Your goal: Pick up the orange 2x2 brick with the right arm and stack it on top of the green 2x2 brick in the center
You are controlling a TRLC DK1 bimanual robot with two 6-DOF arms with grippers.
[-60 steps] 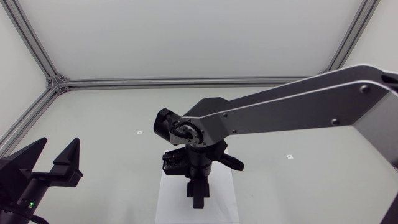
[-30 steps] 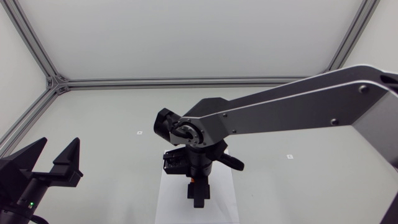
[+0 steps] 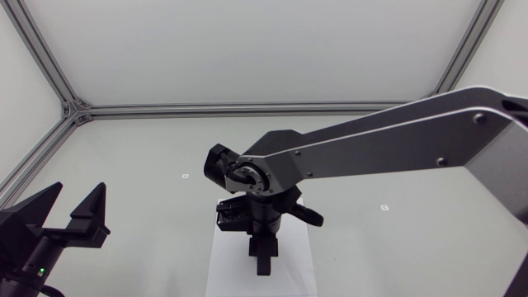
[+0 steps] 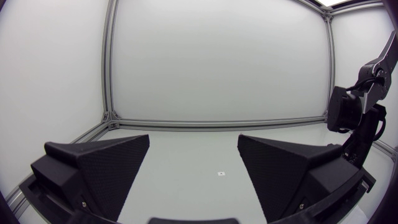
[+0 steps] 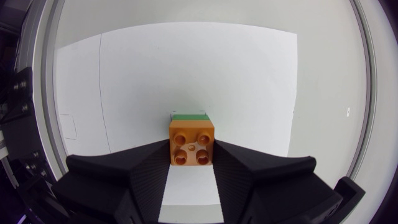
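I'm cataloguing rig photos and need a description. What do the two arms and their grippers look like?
The right arm is a long silver-grey link with small dark screw heads, ending in rounded black joints. Both the right gripper and the left gripper are matte black, with two broad wedge-shaped fingers of finely dimpled texture. A small green light glows on the left gripper's black base.

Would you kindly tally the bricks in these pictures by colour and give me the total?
orange brick: 1
green brick: 1
Total: 2 bricks
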